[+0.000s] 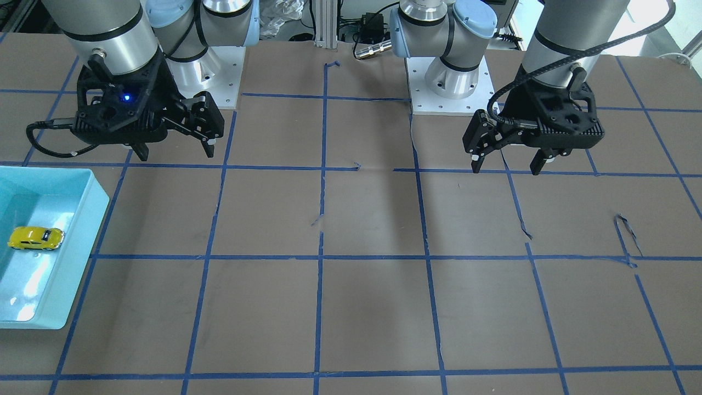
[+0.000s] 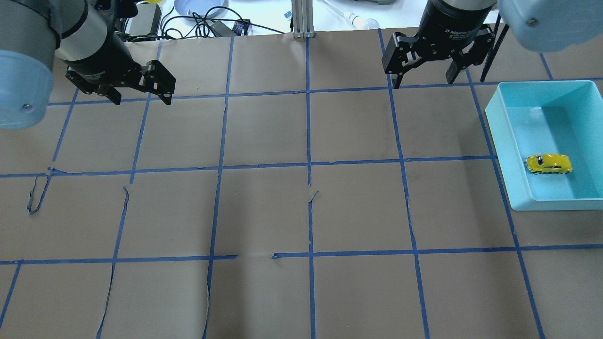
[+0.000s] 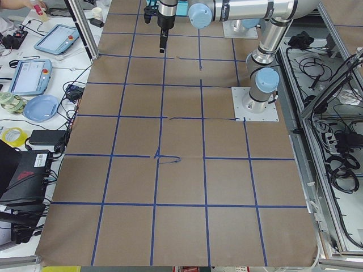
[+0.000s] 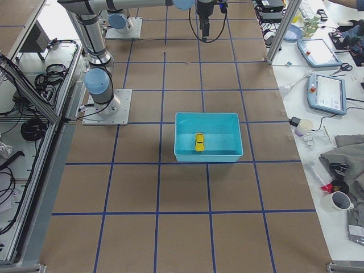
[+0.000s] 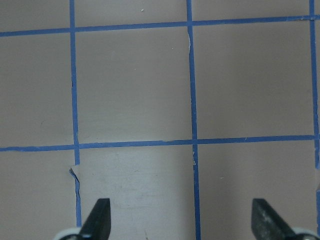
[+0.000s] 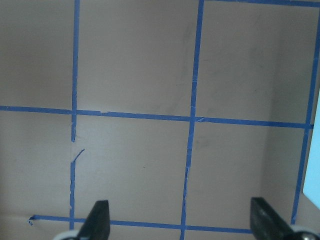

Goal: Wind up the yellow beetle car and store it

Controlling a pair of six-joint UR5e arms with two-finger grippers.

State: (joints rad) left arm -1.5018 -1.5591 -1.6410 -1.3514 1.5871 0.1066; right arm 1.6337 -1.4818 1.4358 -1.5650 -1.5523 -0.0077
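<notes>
**Evidently stored: one car in its bin, both grippers empty**

One yellow beetle car [image 2: 549, 164] sat on its wheels on the floor of a single teal bin [image 2: 495, 123], on the robot's right side of the table [image 2: 306, 212]. It was near the bin's inner wall and touched neither gripper.

Two grippers showed, one per arm. The left gripper [image 2: 141, 96] hung over the taped paper on the far left with its jaws spread wide and nothing between them. The right gripper [image 2: 423, 80] hovered just beyond the bin's far corner, also spread and empty. Both wrist views showed only bare paper and blue tape [image 5: 192, 142] between the fingertips.

The car looked very light, rigid and glossy, so it would probably slip under a loose pinch and roll if nudged on the smooth bin floor. The safest hold seemed to be across the body's two flanks, between the wheel arches, with a gentle squeeze from above. The rounded roof and bumpers offered poor purchase. Whether it had been wound could not be told.
</notes>
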